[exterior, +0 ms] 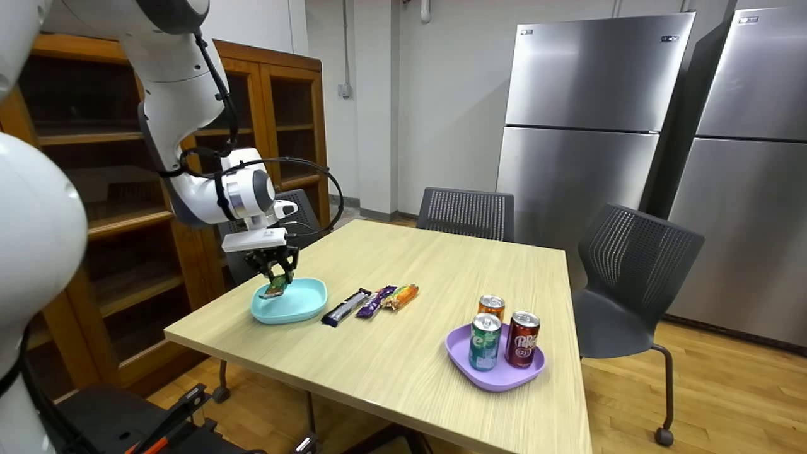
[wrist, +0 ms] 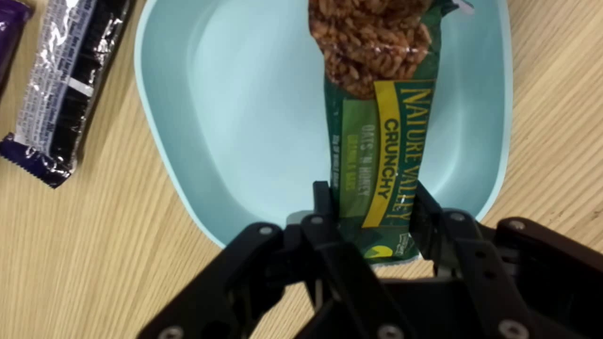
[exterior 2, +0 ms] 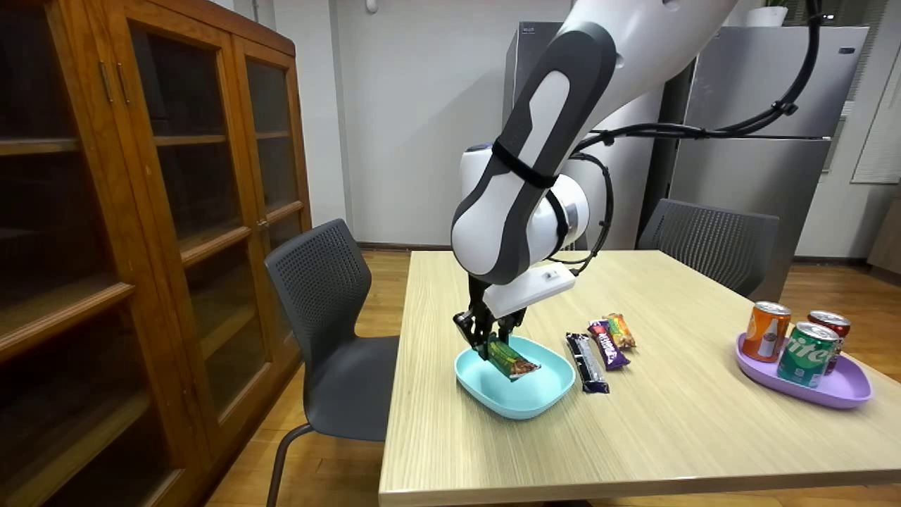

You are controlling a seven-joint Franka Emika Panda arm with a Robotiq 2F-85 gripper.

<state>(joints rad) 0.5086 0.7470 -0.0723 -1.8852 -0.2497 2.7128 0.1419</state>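
Pale wood table [exterior: 410, 255] lies under blue dish [exterior 2: 549, 384]. Purple tray [exterior: 501, 380] sits well apart from dish. Gripper [wrist: 371, 205] above dish, clamped on green granola bar [wrist: 381, 132]; bar tilts over dish, contact unclear. Black-and-silver wrapped bar [exterior 2: 587, 362] just beside dish.

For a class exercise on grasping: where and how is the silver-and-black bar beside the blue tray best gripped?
Probably across the middle of the silver-and-black bar, from above: it lies flat, long and narrow, so its long sides suit pinching. There, gaps part it from the blue tray and purple bar.
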